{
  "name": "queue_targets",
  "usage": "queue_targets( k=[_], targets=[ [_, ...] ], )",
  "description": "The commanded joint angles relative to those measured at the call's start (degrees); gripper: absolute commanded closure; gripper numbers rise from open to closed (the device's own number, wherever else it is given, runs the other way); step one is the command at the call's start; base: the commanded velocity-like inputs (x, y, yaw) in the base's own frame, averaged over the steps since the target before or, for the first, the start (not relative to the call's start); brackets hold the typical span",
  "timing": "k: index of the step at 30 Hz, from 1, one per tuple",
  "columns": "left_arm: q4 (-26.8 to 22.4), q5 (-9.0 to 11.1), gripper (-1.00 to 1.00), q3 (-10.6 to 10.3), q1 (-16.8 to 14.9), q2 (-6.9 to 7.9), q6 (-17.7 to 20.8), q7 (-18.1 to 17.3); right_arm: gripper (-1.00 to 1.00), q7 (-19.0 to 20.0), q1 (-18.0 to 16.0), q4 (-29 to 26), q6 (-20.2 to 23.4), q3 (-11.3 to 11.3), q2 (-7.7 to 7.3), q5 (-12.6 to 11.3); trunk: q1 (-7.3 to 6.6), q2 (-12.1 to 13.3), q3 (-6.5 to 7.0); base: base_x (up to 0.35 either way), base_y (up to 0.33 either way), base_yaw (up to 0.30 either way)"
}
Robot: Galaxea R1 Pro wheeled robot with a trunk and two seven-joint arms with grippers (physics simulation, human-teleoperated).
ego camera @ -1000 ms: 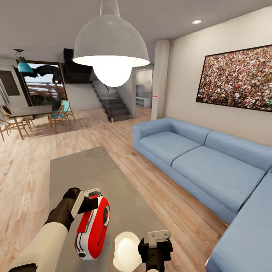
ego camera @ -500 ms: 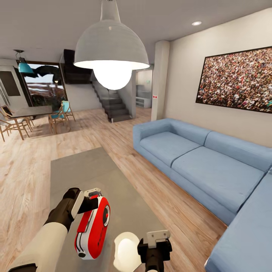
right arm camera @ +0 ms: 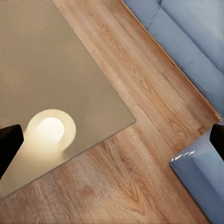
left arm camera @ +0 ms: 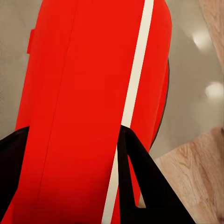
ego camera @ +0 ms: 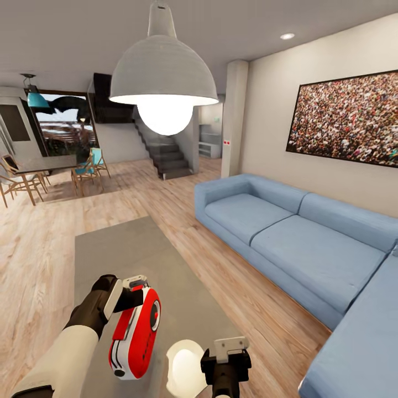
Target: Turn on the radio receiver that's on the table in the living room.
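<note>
Nothing but a slight camera shift separates the frames: left gripper [ego camera: 131, 298] stays clamped on the radio receiver [ego camera: 135, 334] above the table [ego camera: 132, 249], right gripper [ego camera: 226, 362] spread empty, switch-on pending.

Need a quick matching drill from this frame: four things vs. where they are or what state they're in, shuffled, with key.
Things:
1. radio receiver
2. right tool
3. sofa
4. pendant lamp

Places or states:
A. hanging from the ceiling, lit
B. against the wall under the crowd photo
C. held in the left tool, above the table
D. open, holding nothing, over the table's corner

Pairs: 1-C, 2-D, 3-B, 4-A
</note>
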Motion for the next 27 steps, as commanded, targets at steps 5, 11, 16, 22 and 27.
queue_targets(
  k=[5, 11, 16, 22, 27],
  targets=[
    [0.0, 0.1, 1.0, 0.0, 0.0, -0.05, 0.0, 0.0, -1.0, 0.0, -0.1, -0.1, 0.0, -0.1, 0.0, 0.0, -1.11, 2.0, 0.6, 0.0, 0.0, 0.0],
    [0.0, 0.1, 1.0, -0.1, 0.0, -0.11, 0.0, 0.0, -1.0, 0.0, 0.0, -0.2, 0.0, -0.1, 0.0, 0.0, -2.42, 4.4, 1.13, 0.0, 0.0, 0.0],
    [0.0, 0.2, 1.0, -0.1, 0.0, -0.12, 0.0, 0.0, -1.0, 0.0, -0.1, -0.2, 0.0, -0.1, 0.0, 0.0, -3.52, 6.4, 1.56, 0.0, 0.0, 0.0],
    [0.0, 0.1, 1.0, -0.1, 0.0, -0.12, 0.0, 0.0, -1.0, 0.0, 0.0, -0.2, 0.1, -0.1, 0.0, 0.0, -4.84, 8.8, 2.06, 0.0, 0.0, 0.0],
    [0.0, 0.1, 1.0, -0.1, 0.0, -0.12, 0.0, 0.0, -1.0, 0.0, -0.1, -0.2, 0.1, -0.1, 0.0, 0.0, -5.94, 10.8, 2.49, 0.0, 0.0, 0.0]
  ],
)
